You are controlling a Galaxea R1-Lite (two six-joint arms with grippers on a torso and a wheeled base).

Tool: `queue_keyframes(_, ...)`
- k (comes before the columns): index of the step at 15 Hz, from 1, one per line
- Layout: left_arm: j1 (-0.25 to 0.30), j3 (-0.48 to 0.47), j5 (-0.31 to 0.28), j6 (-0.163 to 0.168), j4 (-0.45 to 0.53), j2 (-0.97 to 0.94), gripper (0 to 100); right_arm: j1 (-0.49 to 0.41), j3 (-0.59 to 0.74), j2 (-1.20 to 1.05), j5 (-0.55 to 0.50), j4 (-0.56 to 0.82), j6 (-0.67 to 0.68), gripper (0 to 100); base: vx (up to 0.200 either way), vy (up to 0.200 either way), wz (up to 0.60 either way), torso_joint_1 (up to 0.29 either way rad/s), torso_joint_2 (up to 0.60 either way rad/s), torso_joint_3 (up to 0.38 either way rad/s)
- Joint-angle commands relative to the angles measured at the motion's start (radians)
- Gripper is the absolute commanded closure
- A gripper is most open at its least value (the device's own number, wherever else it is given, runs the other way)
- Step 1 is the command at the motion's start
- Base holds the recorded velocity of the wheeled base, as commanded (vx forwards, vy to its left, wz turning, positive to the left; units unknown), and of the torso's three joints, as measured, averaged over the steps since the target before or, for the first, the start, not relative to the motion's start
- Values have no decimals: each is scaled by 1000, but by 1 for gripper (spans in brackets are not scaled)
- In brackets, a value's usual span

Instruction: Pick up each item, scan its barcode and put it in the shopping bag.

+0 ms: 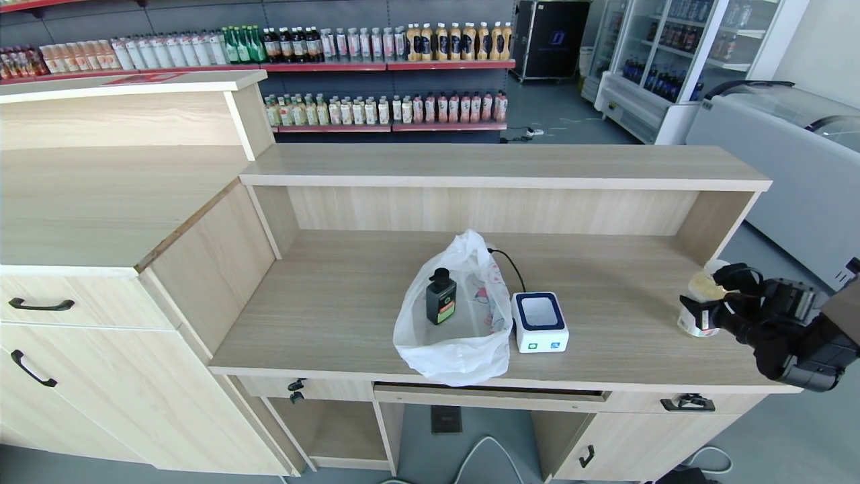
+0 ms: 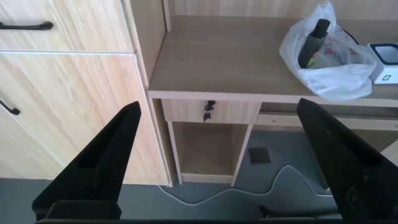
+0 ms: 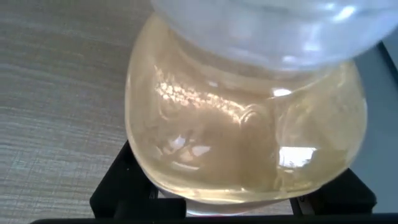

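Amber bottle (image 3: 245, 130) — right fingers (image 3: 118, 186) around, bag (image 2: 326, 71)

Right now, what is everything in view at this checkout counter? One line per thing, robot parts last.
counter: one, light wood, centre of the head view.
shopping bag: one, translucent white, open on the counter's middle.
dark bottle: one, black with a green label, upright inside the shopping bag.
scanner: one, white with a dark blue frame, beside the shopping bag on the robot's right.
clear bottle: one, pale yellow contents, at the counter's right end.
drink shelves: two rows, red-edged, back wall.
left end effector: black, open, low before the counter's left side.
right end effector: black, shut on the clear bottle.
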Motion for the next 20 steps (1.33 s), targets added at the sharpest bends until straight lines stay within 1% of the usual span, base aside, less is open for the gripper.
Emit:
queue_keyframes(1,0,0,0,-2,0,1,0,2,2,-49,3,-2,51,100,0,0,0,0,0,0)
queue_keyframes(2,0,0,0,0,0,1,0,6,10,-106,3,31,116,100,0,0,0,0,0,0)
queue_keyframes(3,0,0,0,0,0,0,0,22,28,-232,4,163,215,100,0,0,0,0,0,0)
queue_keyframes(4,0,0,0,-2,0,0,0,38,50,-385,35,347,338,100,0,0,0,0,0,0)
queue_keyframes(5,0,0,0,0,0,1,0,49,53,-542,135,539,444,100,0,0,0,0,0,0)
queue_keyframes(6,0,0,0,0,0,1,0,49,48,-686,256,719,507,100,0,0,0,0,0,0)
queue_keyframes(7,0,0,0,-2,0,1,0,49,56,-795,360,826,522,100,0,0,0,0,0,0)
queue_keyframes(8,0,0,0,0,0,1,0,49,67,-873,452,887,525,100,0,0,0,0,0,0)
queue_keyframes(9,0,0,0,0,0,1,0,49,83,-931,540,921,528,100,0,0,0,0,0,0)
queue_keyframes(10,0,0,0,-2,0,1,0,51,113,-1008,658,953,540,100,0,0,0,0,0,0)
queue_keyframes(11,0,0,0,0,0,1,0,54,129,-1045,715,967,550,100,0,0,0,0,0,0)
queue_keyframes(12,0,0,0,0,0,1,0,69,163,-1117,807,990,557,100,0,0,0,0,0,0)
queue_keyframes(14,0,0,0,0,0,1,0,112,198,-1207,917,1025,585,100,0,0,0,0,0,0)
queue_keyframes(15,0,0,0,0,0,1,0,153,203,-1249,940,1048,603,100,0,0,0,0,0,0)
queue_keyframes(17,0,0,0,0,0,1,0,241,218,-1306,940,1068,611,100,0,0,0,0,0,0)
queue_keyframes(19,0,0,0,-2,0,1,0,325,264,-1359,937,1068,611,100,0,0,0,0,0,0)
queue_keyframes(20,0,0,0,0,0,1,0,338,274,-1364,937,1068,611,100,0,0,0,0,0,0)
